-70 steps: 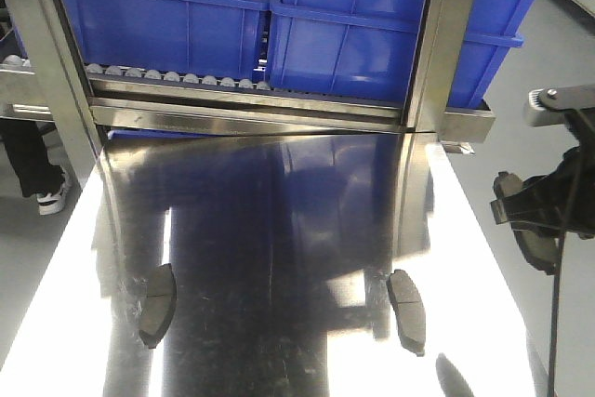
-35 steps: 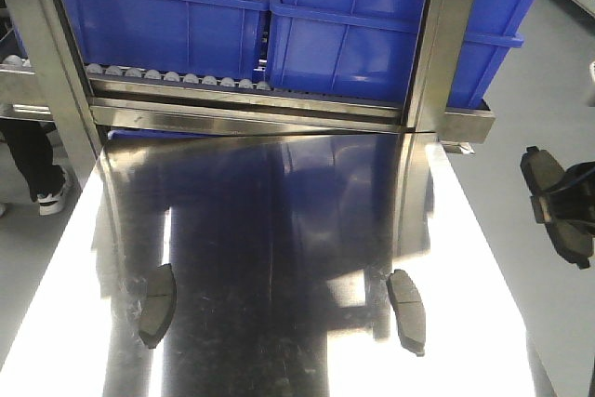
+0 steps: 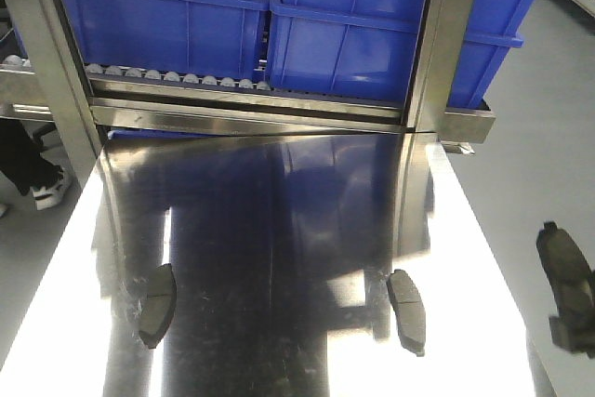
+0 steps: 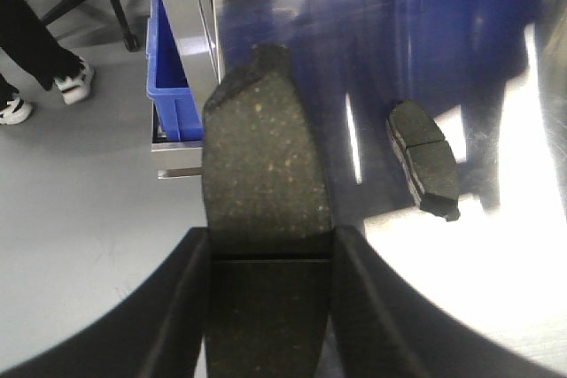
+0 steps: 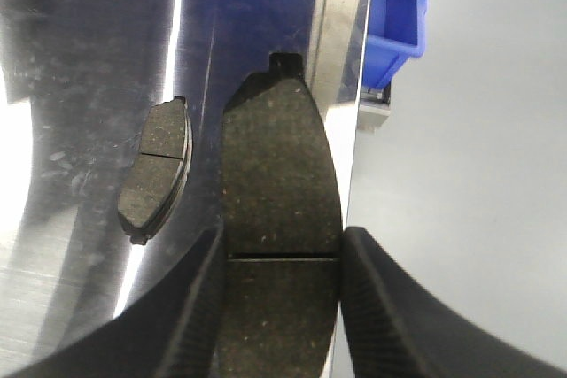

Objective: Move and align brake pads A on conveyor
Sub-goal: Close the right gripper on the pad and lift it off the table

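Since both tools are loaded, the step reads as carry to the conveyor, which no view shows. Best done level and slow, with constant squeeze, pads set down with grooves lined up, release only once seated. The left tool is clamped on the left-held pad, which juts past the fingertips over the counter edge. The left counter pad and right counter pad lie flat, well apart. The right tool is clamped on the right-held pad likewise, at the right edge.

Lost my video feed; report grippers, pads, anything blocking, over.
Left gripper shut on brake pad, right gripper shut on second pad. Third pad and fourth pad flat on steel table. Conveyor not in view; nothing blocking seen.
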